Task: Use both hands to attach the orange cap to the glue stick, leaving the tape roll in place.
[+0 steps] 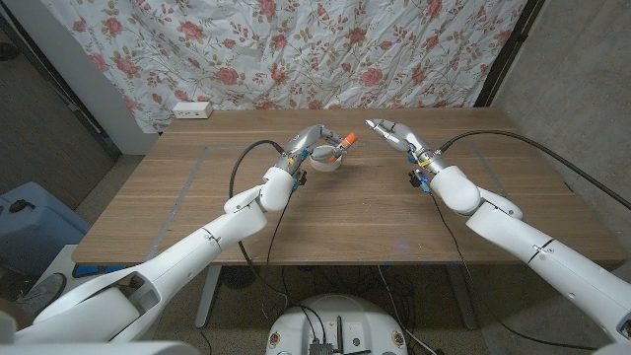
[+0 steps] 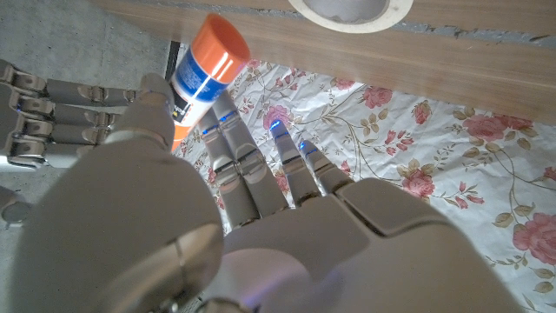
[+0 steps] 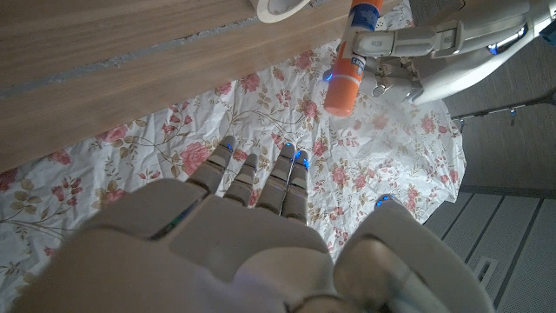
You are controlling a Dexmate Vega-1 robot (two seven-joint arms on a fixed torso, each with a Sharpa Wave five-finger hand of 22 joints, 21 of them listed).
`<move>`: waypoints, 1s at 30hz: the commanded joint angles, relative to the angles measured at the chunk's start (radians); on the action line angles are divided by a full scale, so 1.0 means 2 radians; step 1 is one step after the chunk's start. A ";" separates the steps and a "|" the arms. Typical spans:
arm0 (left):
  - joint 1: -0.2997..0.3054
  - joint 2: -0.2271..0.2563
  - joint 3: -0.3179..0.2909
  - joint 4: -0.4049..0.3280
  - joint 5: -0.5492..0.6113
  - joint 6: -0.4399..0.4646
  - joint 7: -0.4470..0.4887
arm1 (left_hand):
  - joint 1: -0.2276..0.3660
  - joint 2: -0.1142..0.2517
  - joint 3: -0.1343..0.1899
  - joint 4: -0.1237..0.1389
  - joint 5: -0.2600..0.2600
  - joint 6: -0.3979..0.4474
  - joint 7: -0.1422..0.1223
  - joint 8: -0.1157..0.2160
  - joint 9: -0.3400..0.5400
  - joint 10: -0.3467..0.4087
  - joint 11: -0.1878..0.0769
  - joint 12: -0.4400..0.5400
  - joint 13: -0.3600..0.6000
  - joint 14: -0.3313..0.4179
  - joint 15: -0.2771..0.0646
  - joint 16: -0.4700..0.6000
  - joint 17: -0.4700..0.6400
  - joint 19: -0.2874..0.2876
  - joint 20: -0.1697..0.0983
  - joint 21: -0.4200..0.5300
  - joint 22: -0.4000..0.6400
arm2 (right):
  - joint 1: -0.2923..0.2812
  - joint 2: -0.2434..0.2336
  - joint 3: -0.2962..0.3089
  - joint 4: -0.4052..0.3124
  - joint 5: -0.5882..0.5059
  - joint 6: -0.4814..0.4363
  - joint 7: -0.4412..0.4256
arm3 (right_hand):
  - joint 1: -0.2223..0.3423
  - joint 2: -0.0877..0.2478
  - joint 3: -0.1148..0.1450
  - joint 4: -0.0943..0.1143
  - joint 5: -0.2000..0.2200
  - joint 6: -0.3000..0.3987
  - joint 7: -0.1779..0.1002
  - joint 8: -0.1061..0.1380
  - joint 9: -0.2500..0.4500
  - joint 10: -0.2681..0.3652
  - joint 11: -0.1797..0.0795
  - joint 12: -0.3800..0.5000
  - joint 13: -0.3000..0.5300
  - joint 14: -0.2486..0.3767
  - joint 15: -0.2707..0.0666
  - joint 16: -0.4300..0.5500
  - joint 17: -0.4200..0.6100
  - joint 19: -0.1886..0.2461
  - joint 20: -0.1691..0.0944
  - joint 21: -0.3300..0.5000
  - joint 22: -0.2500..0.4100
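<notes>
Left hand is gripping the capped glue stick — long axis pointing toward the right hand, which is hovering nearby, holding nothing, fingers extended.

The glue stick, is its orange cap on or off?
On. The glue stick, held up by the left robot hand, has the orange cap seated on its end; the right robot hand holds nothing.

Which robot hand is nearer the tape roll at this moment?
Left. The left robot hand is raised right over the tape roll, holding the glue stick. The right robot hand hovers off to the roll's right, apart from it.
</notes>
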 commanded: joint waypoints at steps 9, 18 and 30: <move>-0.003 -0.008 0.004 0.010 0.002 -0.004 0.013 | 0.001 0.015 0.003 0.002 0.002 0.056 -0.008 0.004 0.005 0.009 -0.010 0.002 0.002 -0.001 -0.054 -0.001 0.001 0.005 -0.001 0.003 0.002 | -0.017 -0.007 -0.001 -0.024 -0.048 -0.026 -0.019 | -0.014 0.011 -0.002 0.008 -0.003 0.014 0.000 0.004 0.000 0.002 0.002 0.002 0.000 -0.001 -0.009 0.000 -0.002 -0.003 -0.003 -0.001 0.003; -0.003 -0.009 0.005 0.010 0.002 -0.002 0.015 | 0.001 0.015 0.003 0.002 0.002 0.057 -0.006 0.004 0.005 0.010 -0.010 0.003 0.002 -0.001 -0.054 -0.001 0.001 0.005 -0.002 0.003 0.002 | -0.018 -0.002 -0.004 -0.024 -0.050 -0.021 -0.018 | -0.015 0.015 0.000 0.007 -0.004 0.021 -0.002 0.006 0.000 0.005 0.002 0.003 0.000 0.001 -0.011 -0.001 -0.005 -0.003 -0.009 0.000 0.002; 0.001 -0.003 0.003 0.000 0.003 0.004 0.013 | 0.001 0.016 0.003 0.002 0.002 0.057 -0.005 0.004 0.005 0.011 -0.009 0.003 0.002 -0.001 -0.055 -0.001 0.001 0.005 -0.001 0.002 0.002 | -0.016 0.001 -0.010 -0.028 -0.057 -0.022 -0.011 | -0.015 0.017 0.002 0.004 -0.006 0.029 -0.002 0.008 0.001 0.008 0.004 0.004 0.000 0.003 -0.008 -0.002 -0.008 -0.005 -0.012 0.000 0.002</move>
